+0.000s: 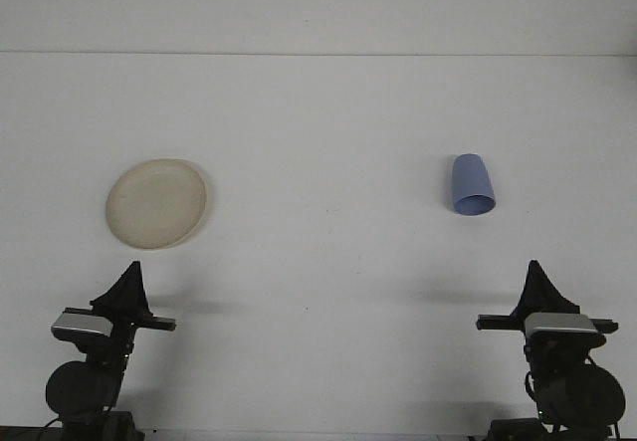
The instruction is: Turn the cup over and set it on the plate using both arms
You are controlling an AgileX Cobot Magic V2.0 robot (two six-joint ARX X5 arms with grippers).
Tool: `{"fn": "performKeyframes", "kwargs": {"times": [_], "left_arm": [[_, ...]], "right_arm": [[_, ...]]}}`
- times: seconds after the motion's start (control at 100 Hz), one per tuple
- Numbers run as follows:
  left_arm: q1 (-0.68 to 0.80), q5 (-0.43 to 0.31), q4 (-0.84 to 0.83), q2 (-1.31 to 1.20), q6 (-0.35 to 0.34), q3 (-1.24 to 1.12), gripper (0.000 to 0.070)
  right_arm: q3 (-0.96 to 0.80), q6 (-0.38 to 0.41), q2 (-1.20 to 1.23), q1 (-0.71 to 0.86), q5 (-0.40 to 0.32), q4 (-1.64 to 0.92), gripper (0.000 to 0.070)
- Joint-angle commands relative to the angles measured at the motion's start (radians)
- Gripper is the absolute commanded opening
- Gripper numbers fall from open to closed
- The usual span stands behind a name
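A blue cup (472, 185) lies on its side on the white table at the right, its open mouth toward me. A cream plate (157, 203) rests flat at the left. My left gripper (129, 281) sits low near the front edge, below the plate, its fingers meeting in a point, holding nothing. My right gripper (538, 280) is at the front right, below and to the right of the cup, fingers likewise together and empty. Both are well apart from the cup and plate.
The white table (318, 142) runs back to a far edge against a pale wall. Only the plate and cup lie on it.
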State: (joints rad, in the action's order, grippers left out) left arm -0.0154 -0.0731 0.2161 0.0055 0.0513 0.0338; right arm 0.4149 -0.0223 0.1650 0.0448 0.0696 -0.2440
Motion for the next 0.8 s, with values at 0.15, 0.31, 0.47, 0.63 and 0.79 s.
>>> {"fn": "performKeyframes", "kwargs": {"times": [0.15,0.31,0.47,0.63,0.79], "left_arm": [[0.001,0.005,0.010,-0.002,0.006,-0.019,0.0012],[0.001,0.005,0.010,-0.002,0.006,-0.019,0.0012],[0.001,0.005,0.010,-0.002,0.005,-0.019,0.0012],[0.001,0.005,0.010,-0.002,0.006,-0.019,0.0012],[0.001,0.005,0.010,-0.002,0.005,-0.019,0.0012]], "right_arm": [[0.304,0.010,0.242,0.002,-0.002,-0.319,0.0000],[0.499,0.060,0.418,0.002,-0.002,-0.549,0.0000],[0.576,0.092,0.519,0.002,-0.040,-0.624,0.0000],[0.577,0.109,0.558,0.002,-0.052,-0.632,0.0000],[0.577,0.110,0.564,0.002,-0.051,-0.633,0.0000]]}}
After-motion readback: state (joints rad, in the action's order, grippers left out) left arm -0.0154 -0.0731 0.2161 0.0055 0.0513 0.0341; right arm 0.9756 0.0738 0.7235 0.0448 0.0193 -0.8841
